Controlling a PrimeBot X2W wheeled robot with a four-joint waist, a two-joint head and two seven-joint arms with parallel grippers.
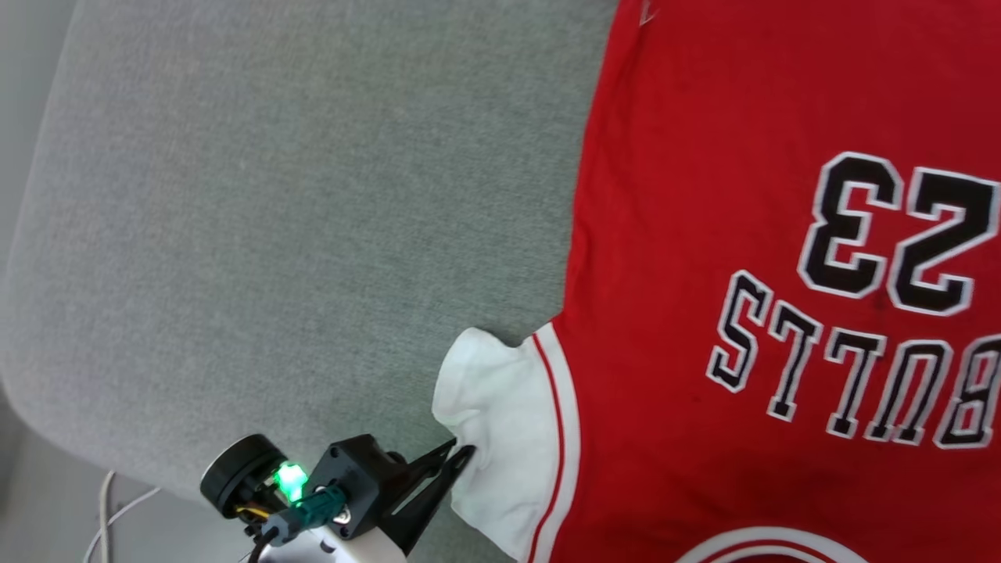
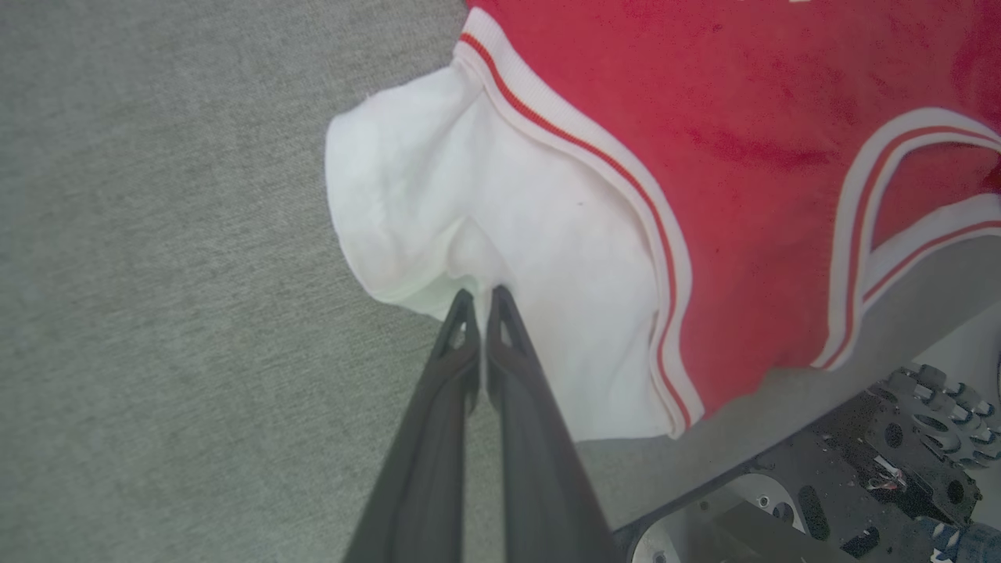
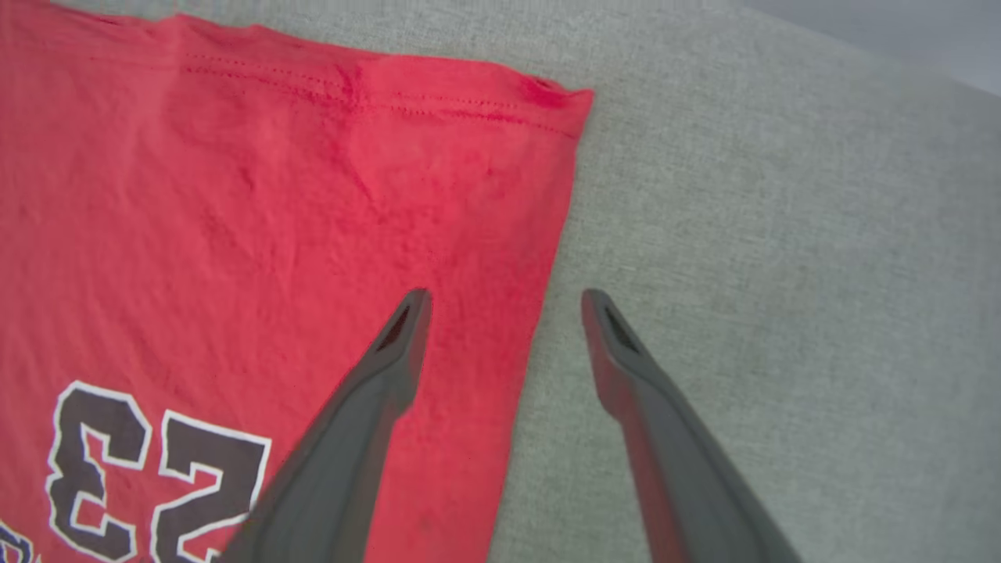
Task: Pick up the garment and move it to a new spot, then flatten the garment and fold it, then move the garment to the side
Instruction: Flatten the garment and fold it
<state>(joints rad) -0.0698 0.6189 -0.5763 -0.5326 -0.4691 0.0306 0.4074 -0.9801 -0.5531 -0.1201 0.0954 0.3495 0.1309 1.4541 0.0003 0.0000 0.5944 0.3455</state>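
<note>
The garment [image 1: 704, 195] is a red jersey that lies spread on a grey cushioned surface [image 1: 313, 195], its black "23" and lettering upside down to me. Its white sleeve [image 1: 500, 407] sticks out toward the lower middle. My left gripper [image 1: 463, 452] is shut on the edge of that sleeve. In the left wrist view, the left gripper [image 2: 480, 295] pinches a small fold of the white sleeve [image 2: 485, 195] at its tips. My right gripper [image 3: 507, 297] stands open astride the garment's [image 3: 274, 234] side edge near the hem corner. One finger is over red cloth, the other over grey surface.
The grey surface rounds off at its left and lower-left edge [image 1: 47, 391], with pale floor and a white cable [image 1: 117, 508] beyond. In the left wrist view, the robot's dark base [image 2: 860, 469] shows at lower right. Bare grey surface lies left of the garment.
</note>
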